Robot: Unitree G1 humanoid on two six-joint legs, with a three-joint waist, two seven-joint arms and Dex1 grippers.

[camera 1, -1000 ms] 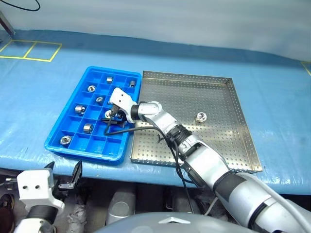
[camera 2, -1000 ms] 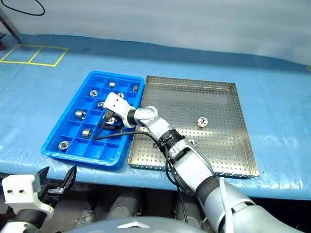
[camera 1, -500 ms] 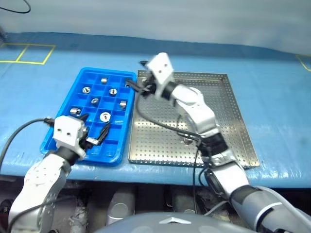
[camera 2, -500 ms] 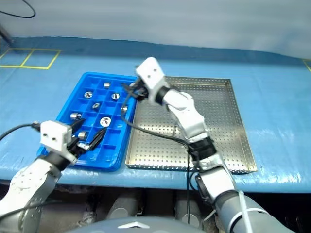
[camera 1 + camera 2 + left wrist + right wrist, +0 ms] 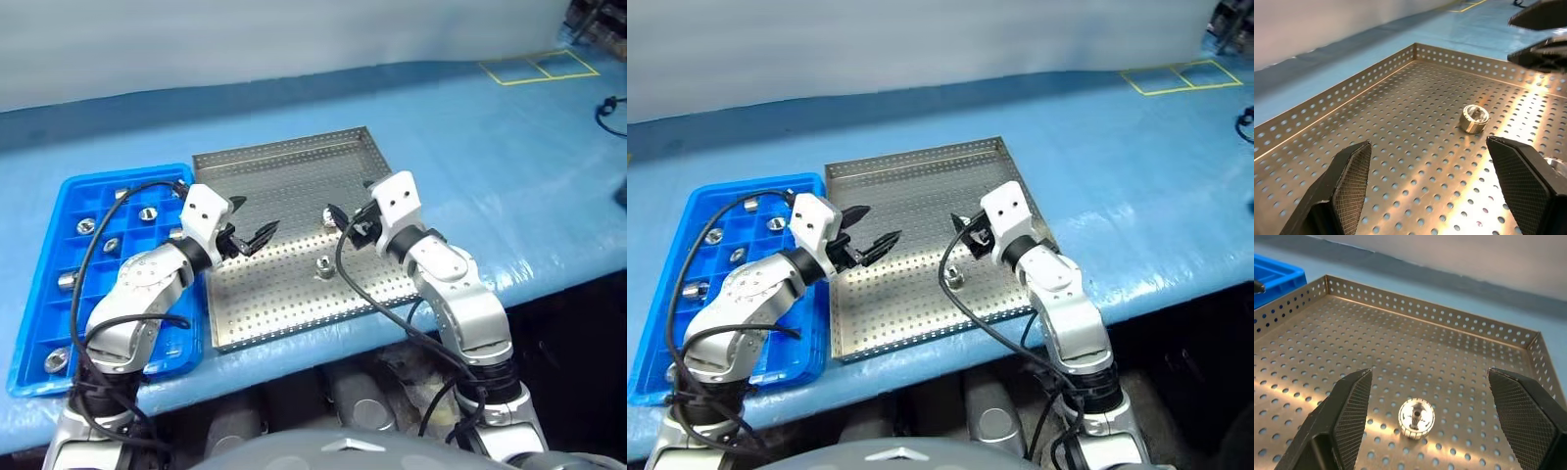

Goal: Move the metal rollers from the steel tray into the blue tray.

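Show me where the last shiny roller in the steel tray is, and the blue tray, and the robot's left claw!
roller point(image 5: 1416, 418), right wrist view, on its hollow top.
blue tray point(image 5: 39, 257), left eye view, on a grid wall near its middle.
left gripper point(image 5: 247, 222), left eye view, midway between its open fingertips.

Light-blue table covering point(image 5: 490, 147); yellow tape squares point(image 5: 537, 67) far corner.

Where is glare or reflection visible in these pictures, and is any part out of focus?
Left wrist view: bright glare on the steel tray beyond the roller, and the left pincer's fingers look soft. Right wrist view: light patches on the tray beside the roller, which shines.
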